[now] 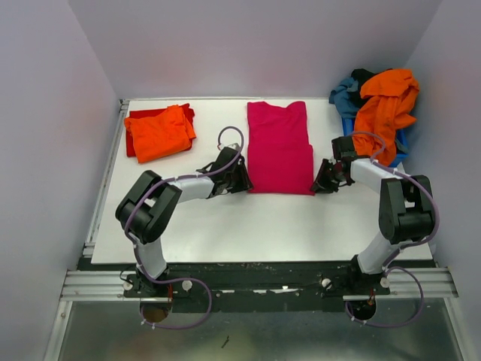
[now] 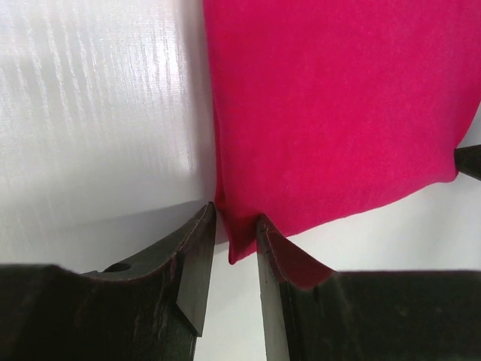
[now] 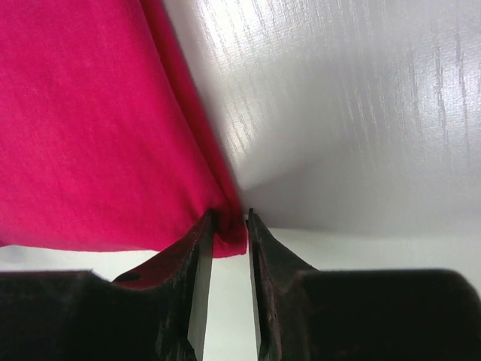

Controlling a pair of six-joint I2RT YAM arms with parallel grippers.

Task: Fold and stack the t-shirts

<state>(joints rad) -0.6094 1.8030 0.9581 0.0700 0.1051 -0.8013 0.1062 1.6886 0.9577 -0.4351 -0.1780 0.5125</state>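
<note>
Folding looks partway done. Well beyond the left hand and off to its left, a folded orange tee lies on a folded red tee, so two look finished and stacked. Beyond the right hand and a little to its right, a loose orange tee, a teal-blue tee and a black tee are heaped over the small blue bin, not yet folded.

Between the two hands the magenta tee lies on the tabletop as a long narrow strip, and its near half seems to be doubled over. Each hand stands narrow, part open at one near corner, with cloth only at the tip end of the gap between its fingers. The rest of the tee stretches away ahead of both hands. By my judgement it needs a last fold and a move onto the stack, and the three heaped tees come after it.
</note>
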